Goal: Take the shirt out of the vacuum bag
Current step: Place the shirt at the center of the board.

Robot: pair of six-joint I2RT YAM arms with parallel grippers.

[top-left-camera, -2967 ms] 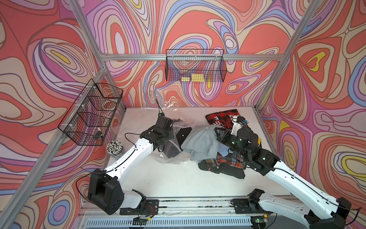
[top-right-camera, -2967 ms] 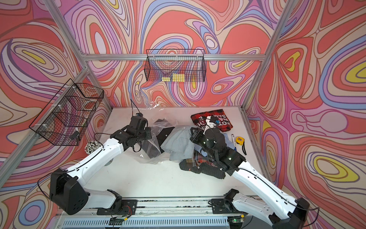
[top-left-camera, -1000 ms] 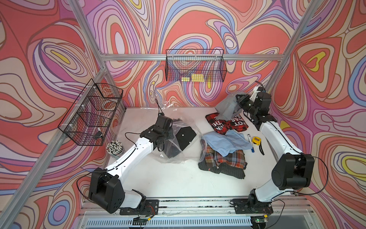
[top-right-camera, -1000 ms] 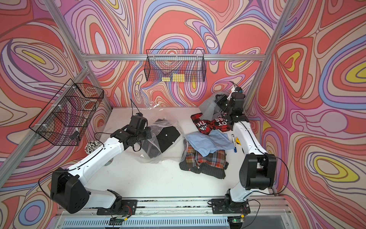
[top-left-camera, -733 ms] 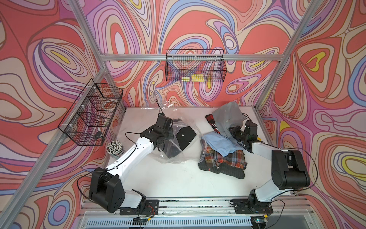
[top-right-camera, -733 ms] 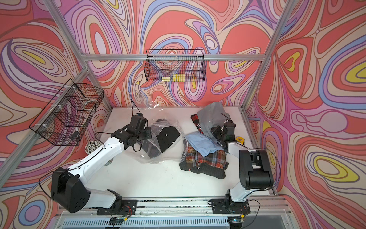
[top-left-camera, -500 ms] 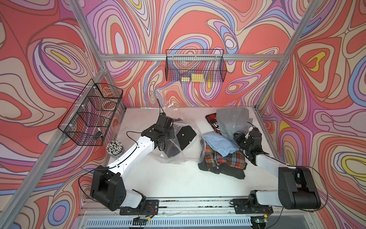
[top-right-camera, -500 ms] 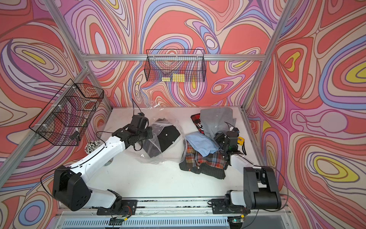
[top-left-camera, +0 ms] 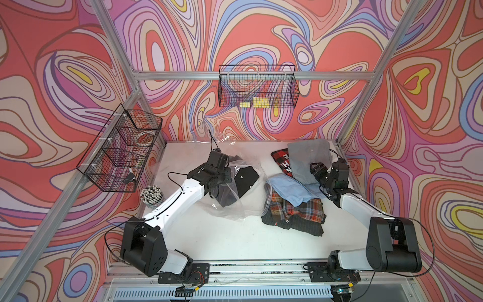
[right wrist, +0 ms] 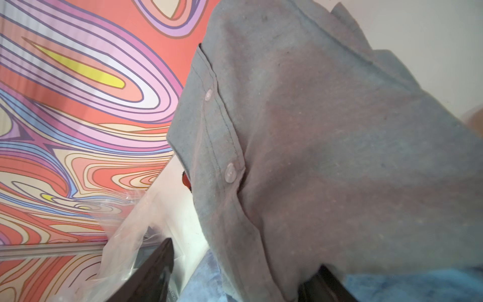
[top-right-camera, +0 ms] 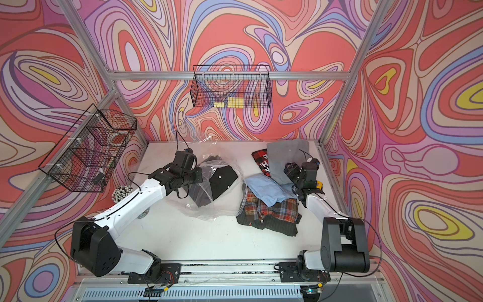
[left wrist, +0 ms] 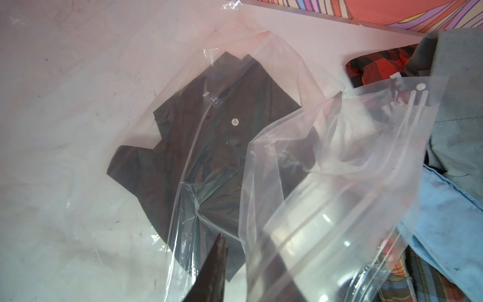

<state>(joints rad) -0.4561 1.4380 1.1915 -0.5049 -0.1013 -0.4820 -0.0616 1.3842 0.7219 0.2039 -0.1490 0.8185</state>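
Your left gripper (top-left-camera: 223, 180) is sitting at the edge of the vacuum bag (top-left-camera: 243, 206), jaws slightly apart. The bag is lying on the table (top-left-camera: 222, 235) and holding a dark shirt (top-left-camera: 245, 177). Your right gripper (top-left-camera: 316, 171) is standing spread beside the grey shirt (top-left-camera: 308, 157), which is lying outside the bag. Farther back, the wire basket (top-left-camera: 287, 89) is holding yellow items (top-left-camera: 260, 102).

The white counter (top-left-camera: 222, 235) carries the clear vacuum bag (top-left-camera: 243, 209) at its middle, a folded plaid shirt (top-left-camera: 300, 217) just beside it, a red-black garment (top-left-camera: 280, 158) near the back, and a cup of pens (top-left-camera: 151, 194) at the left edge.
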